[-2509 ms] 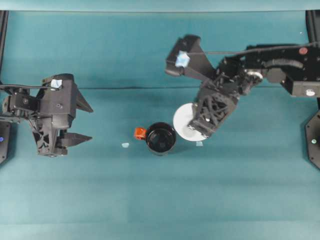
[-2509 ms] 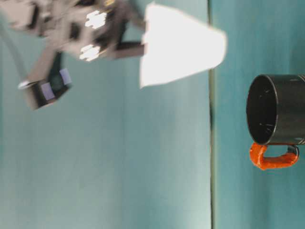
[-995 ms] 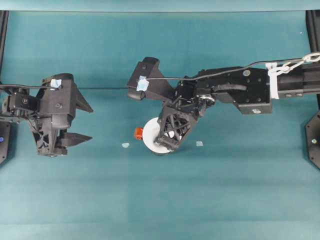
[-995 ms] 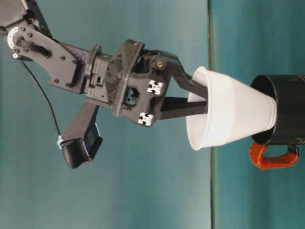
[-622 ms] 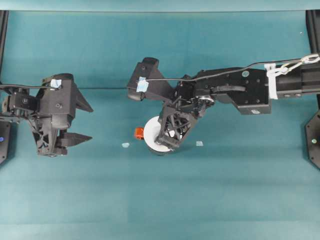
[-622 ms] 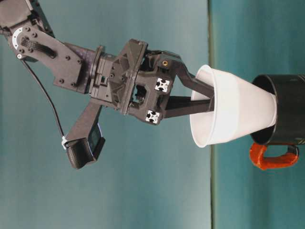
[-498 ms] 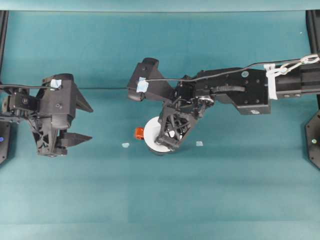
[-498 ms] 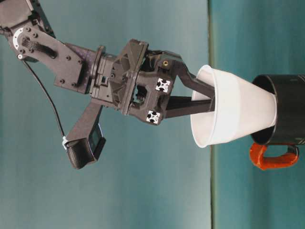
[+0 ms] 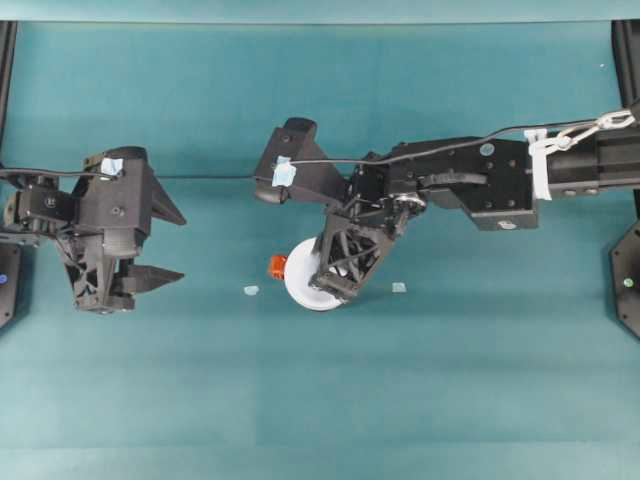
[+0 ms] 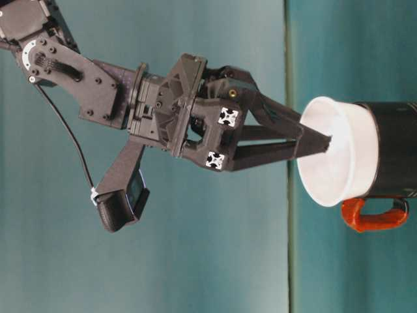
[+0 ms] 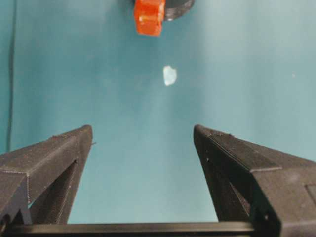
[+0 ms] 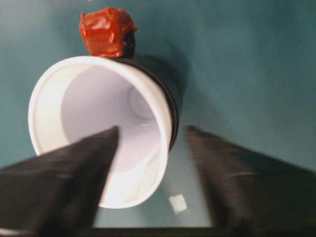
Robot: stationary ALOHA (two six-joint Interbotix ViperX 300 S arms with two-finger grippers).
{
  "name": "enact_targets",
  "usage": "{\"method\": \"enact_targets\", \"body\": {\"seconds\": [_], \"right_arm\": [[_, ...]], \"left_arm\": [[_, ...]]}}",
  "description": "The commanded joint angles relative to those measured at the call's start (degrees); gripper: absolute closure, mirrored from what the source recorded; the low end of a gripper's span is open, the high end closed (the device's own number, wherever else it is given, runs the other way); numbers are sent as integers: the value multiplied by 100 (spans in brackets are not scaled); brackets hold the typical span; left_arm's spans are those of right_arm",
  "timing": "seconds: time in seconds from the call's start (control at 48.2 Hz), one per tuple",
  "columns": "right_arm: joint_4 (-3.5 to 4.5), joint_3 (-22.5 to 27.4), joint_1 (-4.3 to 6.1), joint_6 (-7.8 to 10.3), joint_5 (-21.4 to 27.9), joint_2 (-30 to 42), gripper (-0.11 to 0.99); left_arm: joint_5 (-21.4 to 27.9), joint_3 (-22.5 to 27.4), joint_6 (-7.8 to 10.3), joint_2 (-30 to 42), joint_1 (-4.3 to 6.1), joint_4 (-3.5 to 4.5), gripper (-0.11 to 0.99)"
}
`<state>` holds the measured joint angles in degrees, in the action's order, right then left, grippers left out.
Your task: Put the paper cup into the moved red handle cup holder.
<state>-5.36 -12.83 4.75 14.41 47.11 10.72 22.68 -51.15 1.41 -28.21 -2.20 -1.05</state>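
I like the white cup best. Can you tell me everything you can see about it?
The paper cup is plain white, glossy inside, with a wide round rim. It sits tilted in the black cup holder, rim sticking out beside the red handle. The right gripper is open, one finger reaching inside the cup.

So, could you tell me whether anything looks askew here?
Yes: the paper cup sits tilted in the red handle cup holder, its rim not level, with the open right gripper at its rim.
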Motion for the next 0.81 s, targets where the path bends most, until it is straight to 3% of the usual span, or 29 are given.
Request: {"method": "enact_targets", "body": {"seconds": [0.0, 0.062, 0.104, 0.498, 0.705, 0.788], "right_arm": [[-18, 44, -35, -18, -9, -79, 47], [-26, 44, -35, -18, -18, -88, 29], [-26, 44, -35, -18, -18, -88, 23], [-26, 53, -35, -26, -53, -79, 25], [35, 79, -35, -44, -53, -167, 26], [105, 79, -35, -44, -53, -237, 26]], "left_arm": [[-18, 79, 18, -35, 9, -9, -4], [-18, 88, 18, -35, 9, -18, -4], [-26, 88, 18, -35, 9, -9, -4], [-26, 88, 18, -35, 9, -18, -4], [-26, 88, 18, -35, 9, -18, -4], [-26, 88, 18, -44, 9, -9, -4]]}}
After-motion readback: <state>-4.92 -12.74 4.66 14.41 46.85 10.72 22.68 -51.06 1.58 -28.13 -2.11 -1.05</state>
